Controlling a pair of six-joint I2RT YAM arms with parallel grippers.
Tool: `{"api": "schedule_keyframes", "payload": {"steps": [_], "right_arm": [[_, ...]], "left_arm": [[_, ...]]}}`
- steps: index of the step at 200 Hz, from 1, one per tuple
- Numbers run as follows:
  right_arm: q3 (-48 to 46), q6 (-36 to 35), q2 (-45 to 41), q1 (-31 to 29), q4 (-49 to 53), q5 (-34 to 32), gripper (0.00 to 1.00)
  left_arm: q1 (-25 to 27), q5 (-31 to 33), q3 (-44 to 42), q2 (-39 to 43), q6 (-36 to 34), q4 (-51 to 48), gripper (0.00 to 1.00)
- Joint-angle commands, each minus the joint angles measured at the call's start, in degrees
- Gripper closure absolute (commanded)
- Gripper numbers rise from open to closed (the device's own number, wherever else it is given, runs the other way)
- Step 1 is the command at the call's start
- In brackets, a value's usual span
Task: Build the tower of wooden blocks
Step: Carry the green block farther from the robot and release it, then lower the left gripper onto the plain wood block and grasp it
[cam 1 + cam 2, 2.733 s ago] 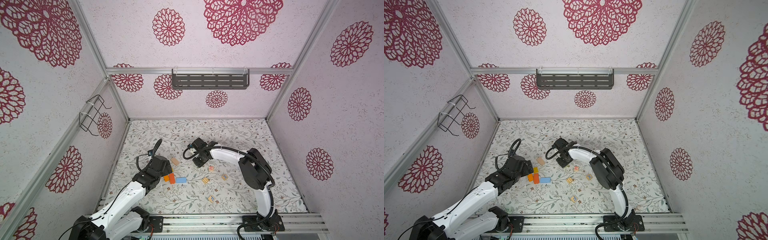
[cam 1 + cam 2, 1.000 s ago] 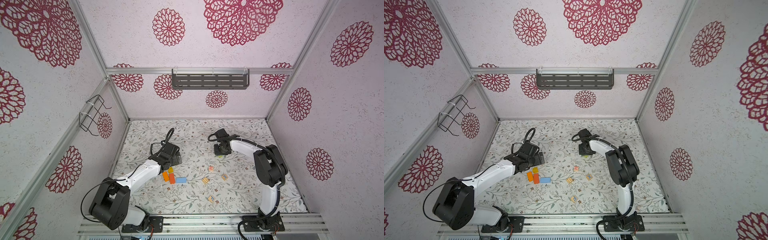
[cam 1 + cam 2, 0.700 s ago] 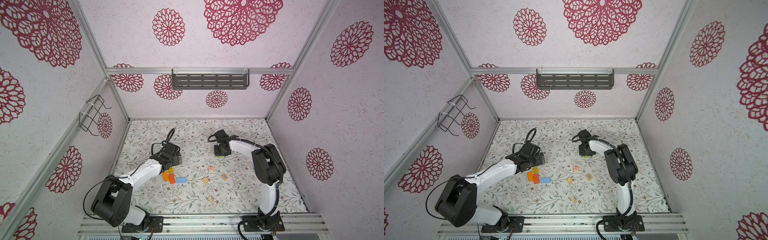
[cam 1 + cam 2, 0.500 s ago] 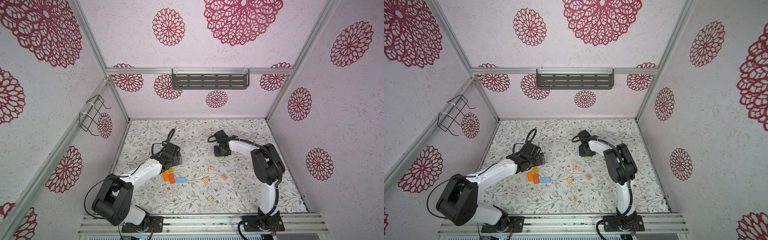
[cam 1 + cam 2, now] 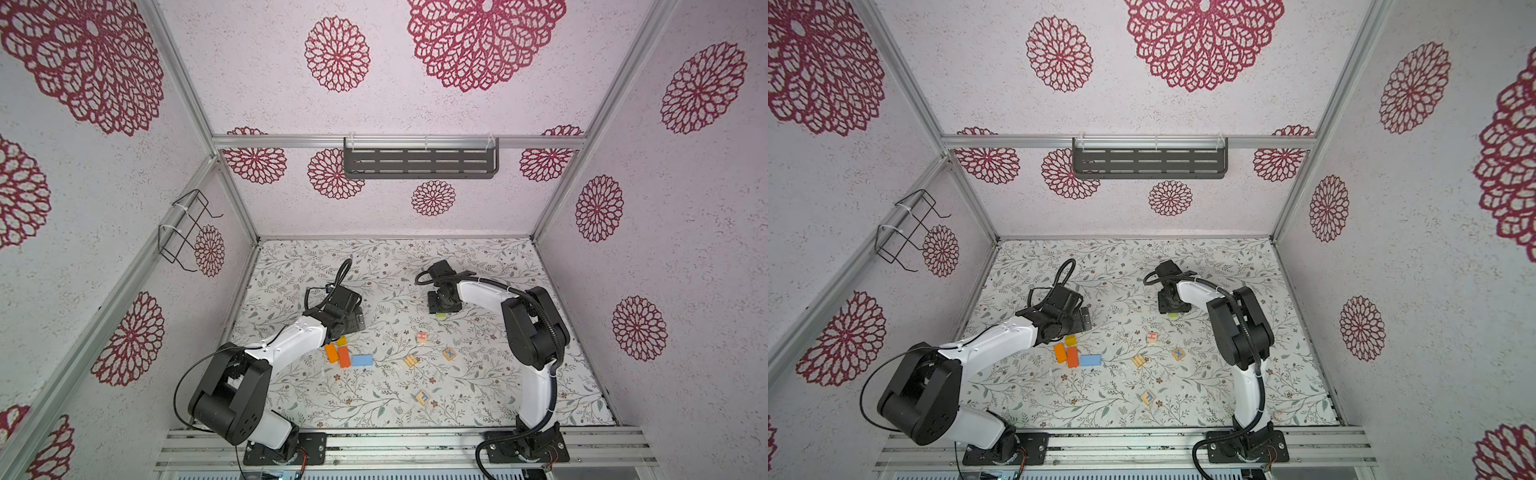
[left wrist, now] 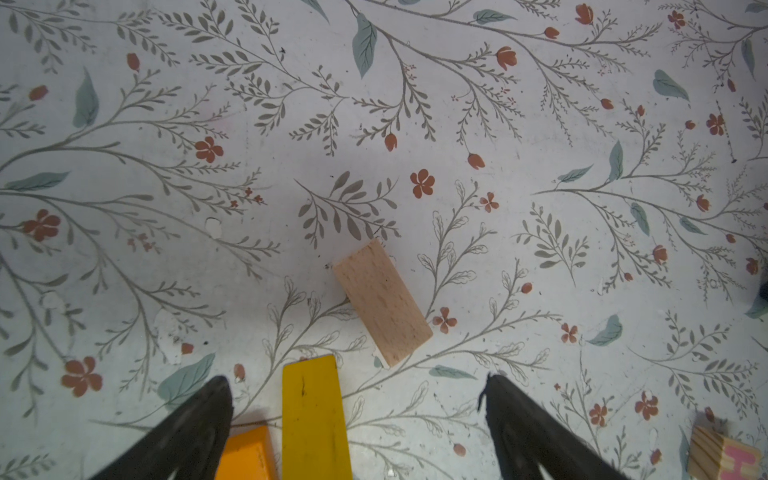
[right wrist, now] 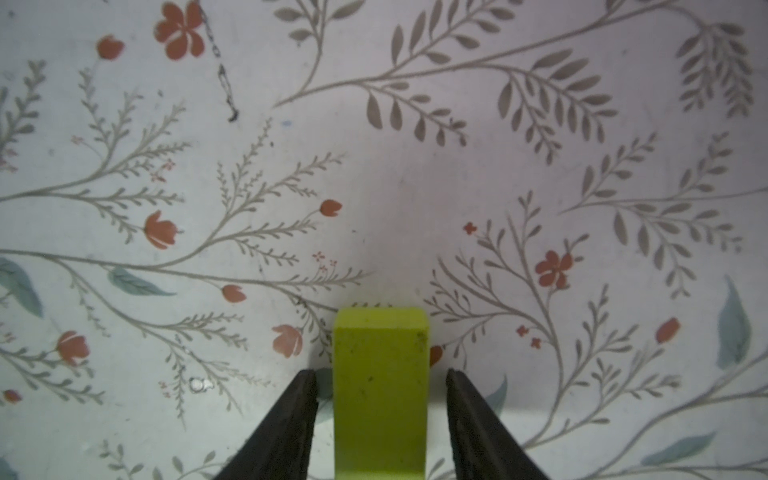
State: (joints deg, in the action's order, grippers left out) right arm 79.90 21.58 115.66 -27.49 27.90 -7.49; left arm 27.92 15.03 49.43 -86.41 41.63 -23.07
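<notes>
Right gripper [image 7: 381, 374] released lime block [image 7: 380, 399].

a robot lab test cell, not a lived-in room. an aluminium frame [image 5: 399, 142] boxes in walls [image 5: 665, 208] papered with red flower medallions, and the desk [image 5: 478, 257] wears a printed leaf-and-blossom sheet. a white-and-black left arm [image 5: 291, 338] and right arm [image 5: 486, 291] are bolted to a slotted metal rail [image 5: 415, 446] at 6 o'clock. a dark slotted shelf [image 5: 419, 163] hangs at 12 o'clock, a wire rack [image 5: 183, 230] at 9 o'clock. small wood blocks [image 5: 362, 360] lie scattered mid-desk.
</notes>
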Motion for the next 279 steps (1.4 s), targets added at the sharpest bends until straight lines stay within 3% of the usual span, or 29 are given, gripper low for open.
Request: {"api": "schedule_keyframes", "payload": {"steps": [1,27,67,95,157,229,279], "right_arm": [[-1.41,-0.44,-4.46,0.59,-1.23,-1.56,0.44],[-4.18,-0.75,-8.52,0.64,-3.82,-1.99,0.42],[-10.52,-0.63,-16.38,0.85,-9.21,-3.38,0.41],[-16.24,0.15,-22.71,1.14,-13.79,-3.86,0.41],[-26.37,1.53,-31.90,1.45,-22.85,-4.07,0.39],[-28.03,1.71,-33.03,1.38,-24.78,-3.12,0.38],[-28.39,1.79,-33.22,1.38,-25.25,-2.80,0.38]], "left_arm": [[0.44,-0.25,2.02,-0.90,1.13,0.41,0.00],[0.42,-0.22,3.88,-2.64,1.77,-0.92,0.05],[0.32,-0.05,7.72,-6.73,2.33,-2.94,0.23],[0.07,0.36,9.55,-9.35,3.26,-4.03,0.28],[-0.60,-0.69,12.49,-13.99,5.42,-6.00,0.31],[-2.16,-0.69,13.85,-17.77,8.18,-7.96,0.27],[-2.60,-1.13,14.63,-19.08,8.21,-7.78,0.33]]}}
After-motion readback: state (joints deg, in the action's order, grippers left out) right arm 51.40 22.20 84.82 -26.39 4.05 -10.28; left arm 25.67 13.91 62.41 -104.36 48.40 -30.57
